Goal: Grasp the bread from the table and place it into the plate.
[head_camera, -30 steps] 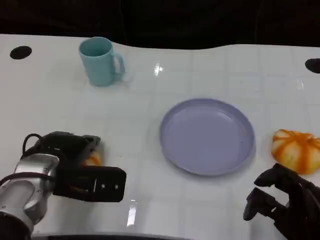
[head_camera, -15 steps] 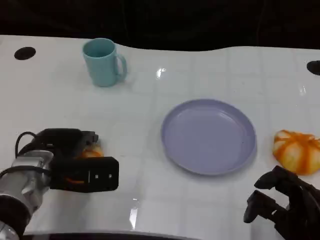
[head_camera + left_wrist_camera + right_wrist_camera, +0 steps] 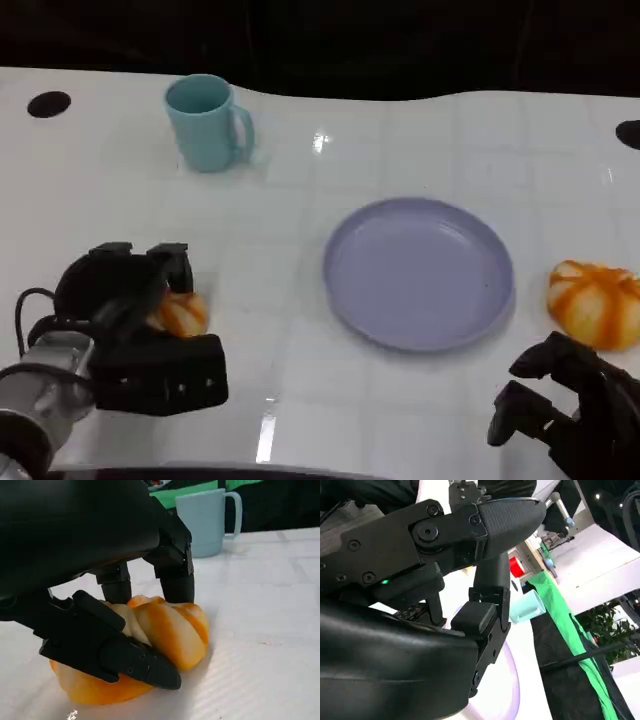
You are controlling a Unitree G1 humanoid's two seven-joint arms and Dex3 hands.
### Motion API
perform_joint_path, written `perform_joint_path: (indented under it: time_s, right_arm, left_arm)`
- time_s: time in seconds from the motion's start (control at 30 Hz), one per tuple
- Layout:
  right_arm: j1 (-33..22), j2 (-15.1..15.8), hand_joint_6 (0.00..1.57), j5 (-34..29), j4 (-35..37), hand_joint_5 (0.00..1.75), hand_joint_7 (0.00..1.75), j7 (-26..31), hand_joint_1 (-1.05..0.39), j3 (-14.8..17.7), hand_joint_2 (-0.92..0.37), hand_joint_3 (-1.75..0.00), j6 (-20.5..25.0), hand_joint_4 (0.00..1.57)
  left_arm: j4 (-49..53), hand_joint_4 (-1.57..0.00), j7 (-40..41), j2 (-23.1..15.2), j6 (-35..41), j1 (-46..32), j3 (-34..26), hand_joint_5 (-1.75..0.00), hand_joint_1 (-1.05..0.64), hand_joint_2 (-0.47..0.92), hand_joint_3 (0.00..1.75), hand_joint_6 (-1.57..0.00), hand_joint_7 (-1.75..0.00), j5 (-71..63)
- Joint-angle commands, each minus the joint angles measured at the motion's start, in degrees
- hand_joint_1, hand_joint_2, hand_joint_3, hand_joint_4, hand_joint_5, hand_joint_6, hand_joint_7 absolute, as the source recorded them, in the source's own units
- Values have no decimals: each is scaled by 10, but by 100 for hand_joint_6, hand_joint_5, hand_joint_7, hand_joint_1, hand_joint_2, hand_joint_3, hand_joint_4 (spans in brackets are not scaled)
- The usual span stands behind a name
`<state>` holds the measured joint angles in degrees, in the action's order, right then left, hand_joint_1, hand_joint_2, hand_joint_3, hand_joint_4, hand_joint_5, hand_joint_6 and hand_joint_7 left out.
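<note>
Two orange-and-cream striped bread rolls on the white table (image 3: 420,420): one under the left hand (image 3: 125,300), near the table's front left, the other bread roll (image 3: 594,302) just right of the round lavender plastic plate (image 3: 418,272), untouched.

Risks, judged:
- Bun looks soft and rounded. Squeezing too hard would crush it; too light a hold and it may roll out on the lift.
- Bun rests on the table yet. Grip appears to reach low down its sides, though it could still pivot and drop short of the plate.
- Light blue mug (image 3: 207,122) stands well apart behind; little hazard on a straight carry to the right.

Bread vs. fingers: in the left wrist view the bread roll (image 3: 165,635) sits between the black fingers (image 3: 177,582), which press it from the far side, and the thumb lying across its near face. Hand closed around it, in contact.

Right hand (image 3: 570,405) hovers at the table's front right, fingers curled inward, holding nothing, near the second roll.
</note>
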<state>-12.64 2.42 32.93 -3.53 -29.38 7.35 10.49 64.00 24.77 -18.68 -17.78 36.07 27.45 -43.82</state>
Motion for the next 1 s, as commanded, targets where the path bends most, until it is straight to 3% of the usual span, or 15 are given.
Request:
perform_joint_path:
  time_s: [0.03, 0.23, 0.43, 0.73, 1.0]
  right_arm:
    - [1, 4, 81, 2, 2, 153, 99, -3, -53, 9, -92, -22, -6, 72]
    - [2, 9, 82, -4, 0, 153, 100, 4, -54, 10, -92, -21, -1, 73]
    - [5, 10, 82, 2, 4, 154, 99, 8, -55, 14, -92, -18, 9, 72]
    - [9, 10, 81, -1, 12, 156, 101, 2, -54, 13, -92, -20, 5, 71]
    - [5, 7, 81, 1, 4, 155, 102, 8, -53, 11, -92, -21, 11, 71]
  left_arm:
    - [17, -78, 39, 10, -14, -2, -10, -175, -24, 91, 52, -54, -175, 20]
    - [16, -79, 43, 14, -29, 17, -19, -175, -23, 88, 49, -55, -175, 38]
    - [10, -83, 42, 22, -51, 32, -35, -175, -21, 67, 84, -61, -175, 63]
    - [-6, -83, 27, 47, -95, 48, -71, -175, -19, 58, 98, -61, -175, 113]
    - [-24, -87, 14, 76, -119, 63, -83, -175, -14, 48, 126, -66, -175, 133]
